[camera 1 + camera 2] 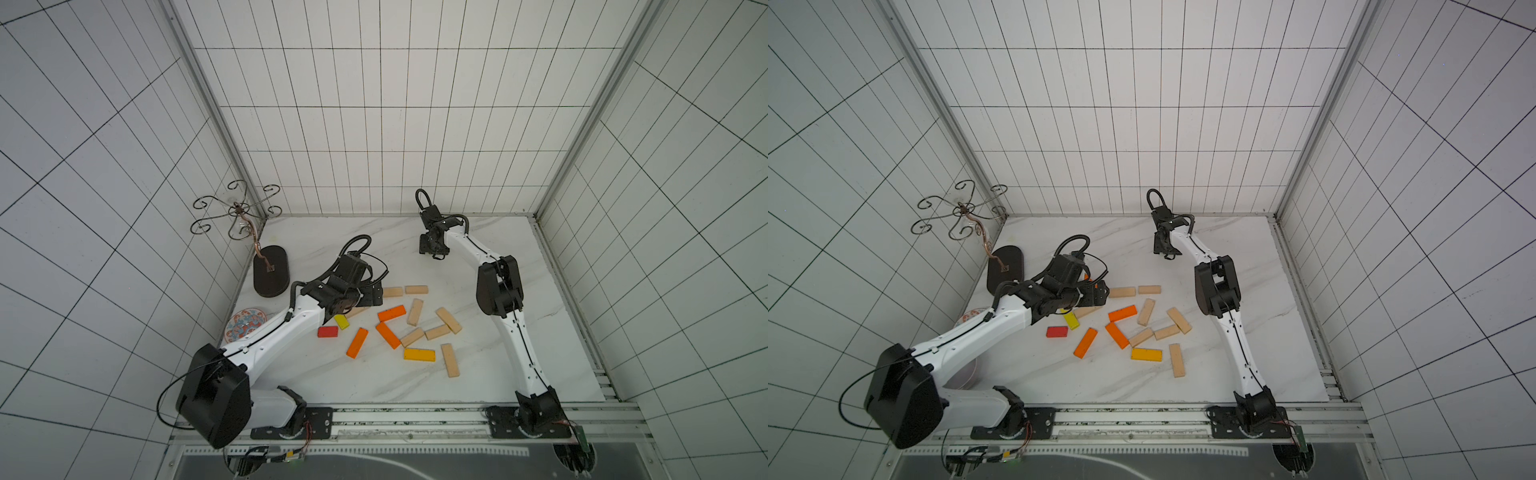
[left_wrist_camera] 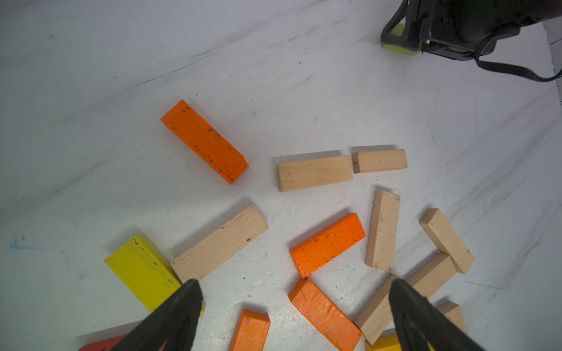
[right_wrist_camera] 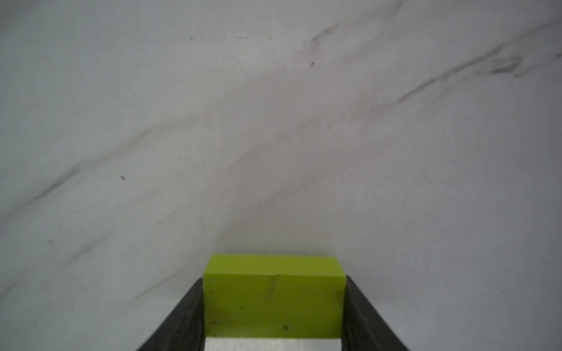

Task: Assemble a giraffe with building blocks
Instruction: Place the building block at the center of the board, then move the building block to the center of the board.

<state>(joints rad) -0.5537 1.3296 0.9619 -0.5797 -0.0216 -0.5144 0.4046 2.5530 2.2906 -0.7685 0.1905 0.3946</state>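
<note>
My left gripper [image 2: 293,285] is hanging with its fingers [image 2: 182,310] spread wide, gripping nothing. The building blocks [image 2: 325,243] are lying scattered on the marble table [image 2: 91,121] between and beyond my fingertips. A yellow block [image 2: 143,273] is sitting partly behind one finger, and a red block [image 2: 100,346] beside it is being cut off at the frame edge. My right gripper [image 3: 273,282] is pinching a lime green block [image 3: 273,301], well apart from the pile. I cannot tell whether it is touching the table, and its near end is showing between my fingers. In both top views my wrist is covering my left fingertips.
</note>
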